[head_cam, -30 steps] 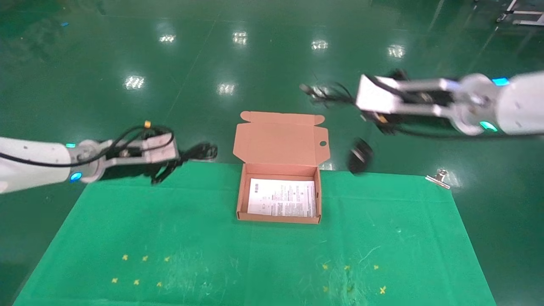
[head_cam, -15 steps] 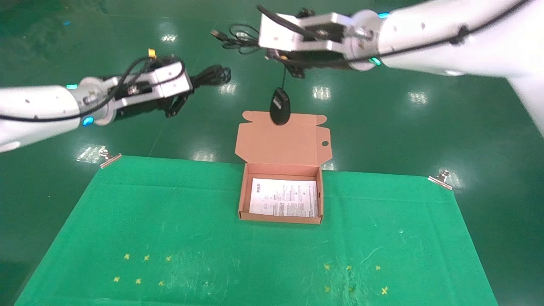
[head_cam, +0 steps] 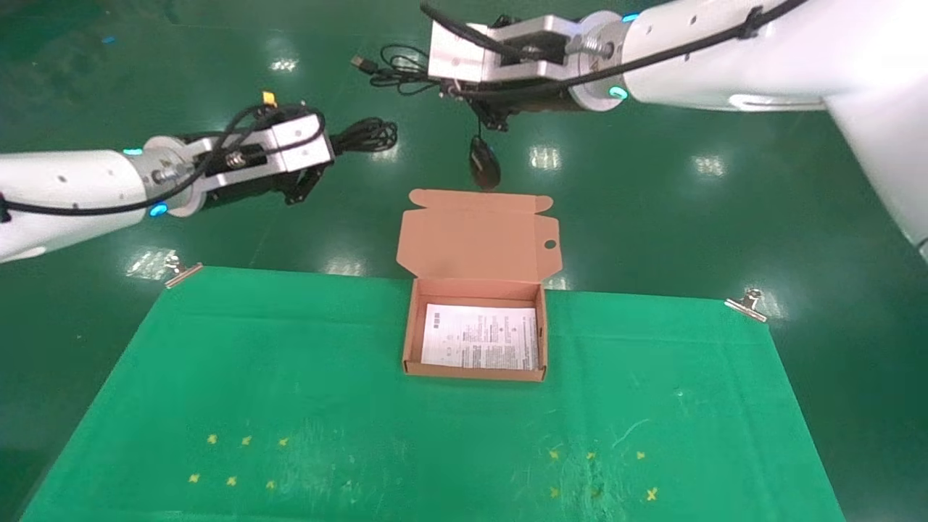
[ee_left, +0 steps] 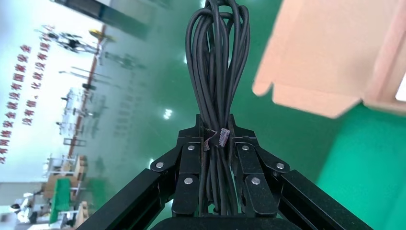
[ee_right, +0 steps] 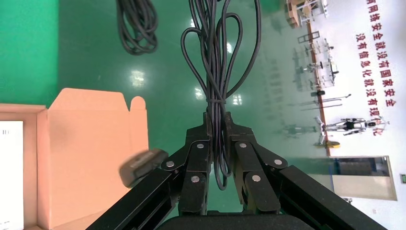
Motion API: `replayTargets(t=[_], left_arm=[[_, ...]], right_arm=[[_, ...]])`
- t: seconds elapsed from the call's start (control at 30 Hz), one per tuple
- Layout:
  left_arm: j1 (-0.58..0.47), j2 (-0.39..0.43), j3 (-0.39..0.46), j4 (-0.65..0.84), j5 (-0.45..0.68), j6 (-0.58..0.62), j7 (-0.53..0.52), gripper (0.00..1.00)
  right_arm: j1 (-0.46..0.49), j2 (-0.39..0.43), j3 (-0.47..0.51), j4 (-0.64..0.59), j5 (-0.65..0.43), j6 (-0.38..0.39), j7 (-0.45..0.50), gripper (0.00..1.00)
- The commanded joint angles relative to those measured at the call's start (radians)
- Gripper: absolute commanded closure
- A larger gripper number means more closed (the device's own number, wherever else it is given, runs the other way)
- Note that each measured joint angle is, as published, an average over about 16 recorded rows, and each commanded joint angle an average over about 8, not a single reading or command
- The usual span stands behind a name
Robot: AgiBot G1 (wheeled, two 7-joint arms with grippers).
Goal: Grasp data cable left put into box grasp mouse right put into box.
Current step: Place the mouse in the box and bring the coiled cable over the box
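Cardboard box (head_cam: 474, 330) sits open on the cloth, below and nearer than both sets of fingers. Right gripper (head_cam: 475, 98) clamps the mouse's bundled cord (ee_right: 218, 103), so the mouse (head_cam: 483, 162) dangles beneath; lower slowly to limit swing. Left gripper (ee_left: 218, 143) pinches the data cable (ee_left: 218, 62) between closed fingers (ee_left: 251, 167).

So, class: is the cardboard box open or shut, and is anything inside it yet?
Open. The box has its tabbed lid folded back, and only a printed sheet lies inside; neither cable nor mouse is in it.
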Motion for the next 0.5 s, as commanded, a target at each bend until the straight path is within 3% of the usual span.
replayTargets(t=[0.03,0.5], left_arm=[[0.007,-0.002,0.004,0.006,0.006,0.002,0.001,1.00],[0.006,-0.015,0.029,0.122,0.133,-0.030,-0.082,1.00]], right_arm=[[-0.006,-0.002,0.000,-0.004,0.004,0.006,-0.008,1.00],[-0.090,-0.031,-0.056,-0.068,0.120,0.014,-0.064,1.00]])
